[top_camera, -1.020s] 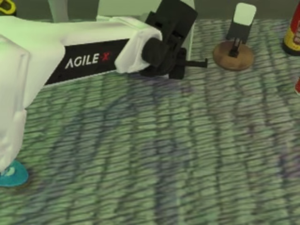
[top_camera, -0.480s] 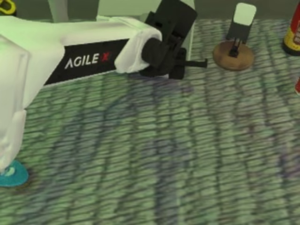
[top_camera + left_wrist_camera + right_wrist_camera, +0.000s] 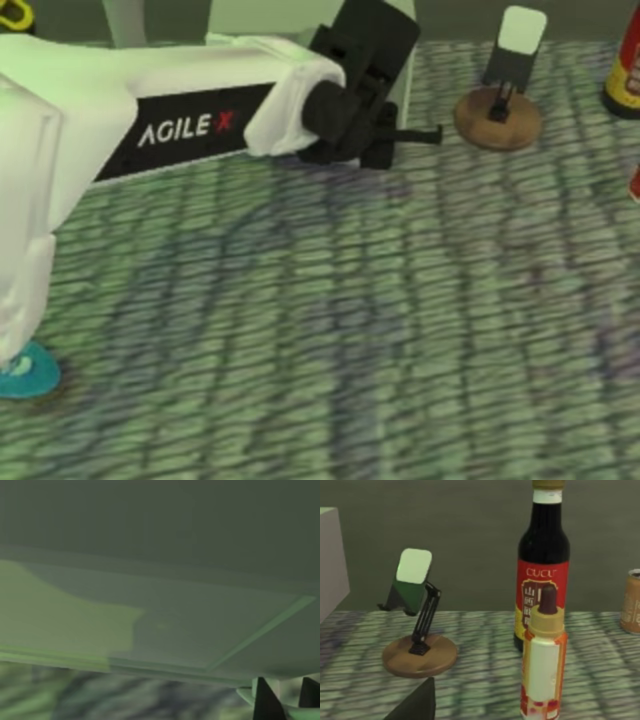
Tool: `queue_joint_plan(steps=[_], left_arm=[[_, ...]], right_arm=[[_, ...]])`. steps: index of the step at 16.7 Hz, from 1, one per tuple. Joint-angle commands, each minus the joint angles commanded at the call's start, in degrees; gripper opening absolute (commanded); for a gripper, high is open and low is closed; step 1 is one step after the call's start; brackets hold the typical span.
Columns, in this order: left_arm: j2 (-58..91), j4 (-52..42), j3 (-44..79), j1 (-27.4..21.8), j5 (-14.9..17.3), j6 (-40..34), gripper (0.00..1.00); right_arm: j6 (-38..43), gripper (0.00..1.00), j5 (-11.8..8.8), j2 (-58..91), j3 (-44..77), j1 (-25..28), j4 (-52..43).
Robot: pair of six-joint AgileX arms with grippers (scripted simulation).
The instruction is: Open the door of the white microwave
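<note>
My tabletop [image 3: 400, 330] fills the top view with its green woven pattern, and my left arm [image 3: 150, 120] lies across its far left, reaching toward the white microwave [image 3: 260, 18] at the far edge. The left gripper [image 3: 405, 135] sits just at the microwave's near right corner, its black body pressed close to the white box; I cannot tell how wide its jaws stand. In the left wrist view the door [image 3: 165, 615] fills nearly the whole picture as a pale flat panel with a raised frame line, very close to the camera, and whether it is ajar I cannot tell. To the right stands a phone stand [image 3: 500, 100] on a round wooden base, then a dark sauce bottle [image 3: 543, 565] and a small orange-labelled bottle [image 3: 543, 665] near my right arm.
</note>
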Motion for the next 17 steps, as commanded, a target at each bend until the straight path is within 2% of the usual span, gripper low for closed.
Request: queue_joint_plan(steps=[6, 17], left_arm=[[0.0, 0.0, 0.0, 0.0, 0.0, 0.0, 0.00], [-3.2, 3.0, -5.2, 0.7, 3.1, 4.0, 0.00]], right_arm=[[0.0, 1.00, 0.0, 0.0, 0.0, 0.0, 0.0], [0.0, 1.00, 0.0, 0.0, 0.0, 0.0, 0.0]])
